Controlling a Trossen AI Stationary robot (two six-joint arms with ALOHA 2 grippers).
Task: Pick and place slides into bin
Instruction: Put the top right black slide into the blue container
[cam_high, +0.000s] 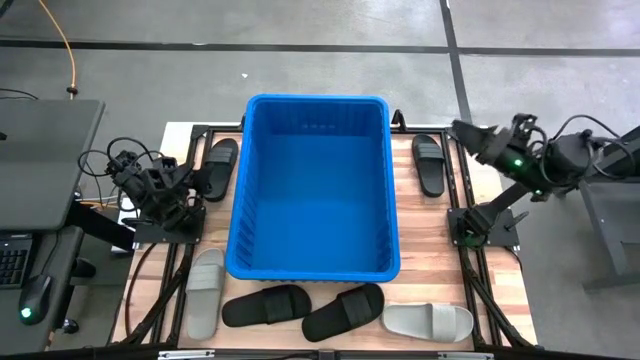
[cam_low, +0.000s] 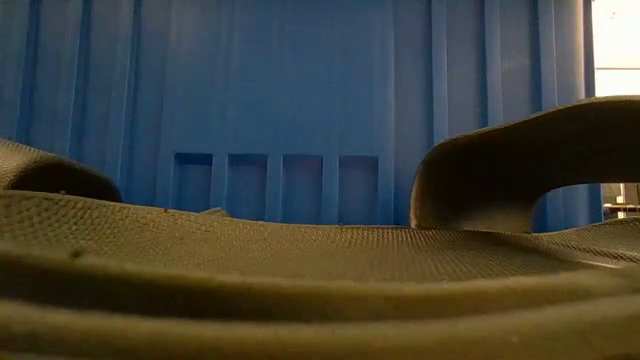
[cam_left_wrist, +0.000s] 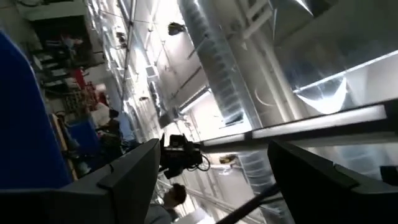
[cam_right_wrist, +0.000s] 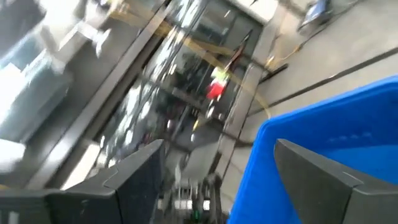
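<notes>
The empty blue bin (cam_high: 315, 190) stands in the middle of the table. Six slides lie flat on their soles around it: a black one (cam_high: 220, 165) at the far left, a black one (cam_high: 428, 163) at the far right, and along the near edge a light grey one (cam_high: 203, 293), two black ones (cam_high: 265, 305) (cam_high: 343, 311) and a light grey one (cam_high: 428, 321). My left gripper (cam_left_wrist: 214, 149) is open, tipped upward beside the bin's left wall (cam_high: 196, 180). My right gripper (cam_right_wrist: 219, 146) is open, raised off the bin's far right corner (cam_high: 466, 135).
In the low view a black slide (cam_low: 300, 270) fills the foreground, with the bin's ribbed wall (cam_low: 300, 100) right behind it. Black frame rails (cam_high: 470, 280) run along both sides of the wooden table. A desk with a keyboard (cam_high: 12, 262) stands to the left.
</notes>
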